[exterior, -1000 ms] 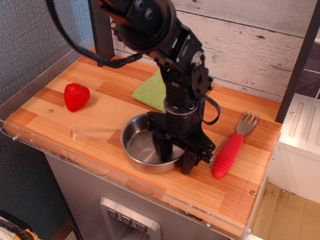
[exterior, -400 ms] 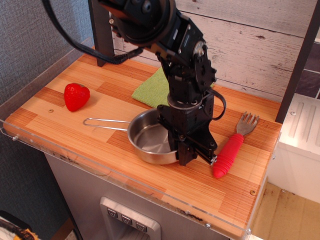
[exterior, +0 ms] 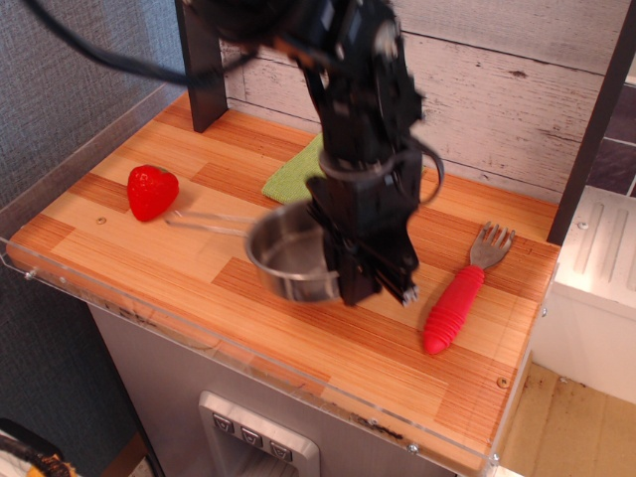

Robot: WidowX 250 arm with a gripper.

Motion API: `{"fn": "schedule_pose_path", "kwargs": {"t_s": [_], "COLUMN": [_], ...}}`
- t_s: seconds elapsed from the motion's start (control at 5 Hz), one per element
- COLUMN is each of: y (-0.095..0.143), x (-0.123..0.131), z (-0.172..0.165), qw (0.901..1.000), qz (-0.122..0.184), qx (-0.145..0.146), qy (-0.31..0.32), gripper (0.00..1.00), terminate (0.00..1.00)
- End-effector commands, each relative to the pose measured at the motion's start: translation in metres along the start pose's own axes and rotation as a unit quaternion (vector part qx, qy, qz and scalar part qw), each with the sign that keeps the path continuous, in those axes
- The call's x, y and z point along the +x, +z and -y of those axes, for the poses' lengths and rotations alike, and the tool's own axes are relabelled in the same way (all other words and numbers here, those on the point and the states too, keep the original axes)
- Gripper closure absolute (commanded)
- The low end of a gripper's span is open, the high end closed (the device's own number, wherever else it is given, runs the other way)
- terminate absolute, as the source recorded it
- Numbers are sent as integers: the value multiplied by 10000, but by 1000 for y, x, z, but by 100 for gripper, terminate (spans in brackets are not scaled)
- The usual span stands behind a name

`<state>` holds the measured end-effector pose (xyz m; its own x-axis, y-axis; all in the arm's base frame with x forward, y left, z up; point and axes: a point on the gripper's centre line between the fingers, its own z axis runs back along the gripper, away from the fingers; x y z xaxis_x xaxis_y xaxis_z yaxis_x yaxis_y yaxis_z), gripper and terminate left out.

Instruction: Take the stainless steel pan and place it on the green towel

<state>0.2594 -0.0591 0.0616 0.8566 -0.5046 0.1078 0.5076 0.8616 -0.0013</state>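
Note:
The stainless steel pan [exterior: 285,260] hangs in the air above the wooden tabletop, its thin wire-loop handle [exterior: 204,220] pointing left. My black gripper [exterior: 348,270] is shut on the pan's right rim and holds it lifted and slightly tilted. The green towel [exterior: 296,174] lies flat behind the pan, mostly hidden by my arm; only its left corner shows. The pan is in front of the towel, not over it.
A red strawberry [exterior: 152,190] sits at the left of the wooden table [exterior: 328,348]. A red-handled metal fork [exterior: 459,294] lies at the right. A clear acrylic rim [exterior: 199,333] runs along the front edge. A dark post [exterior: 204,75] stands at the back left.
The gripper closed on the pan's right rim, then lifted it off the table and carried it up and slightly back; the handle swung into view pointing left.

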Motion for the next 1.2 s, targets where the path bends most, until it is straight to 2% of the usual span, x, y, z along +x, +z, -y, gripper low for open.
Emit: {"fn": "schedule_pose_path", "kwargs": {"t_s": [0.0, 0.2, 0.4, 0.6, 1.0], "y": [30, 18, 5, -10, -26], "x": [43, 66, 77, 79, 80], "z": [-43, -68, -85, -96, -96], "qw": [9986, 9983, 9984, 9984, 9988], "qz": [128, 119, 9, -104, -205], "qx": [415, 371, 330, 247, 63], "qy": [301, 432, 458, 492, 438], "gripper": [100, 100, 100, 100, 100], "terminate": [0, 0, 0, 0, 0]}}
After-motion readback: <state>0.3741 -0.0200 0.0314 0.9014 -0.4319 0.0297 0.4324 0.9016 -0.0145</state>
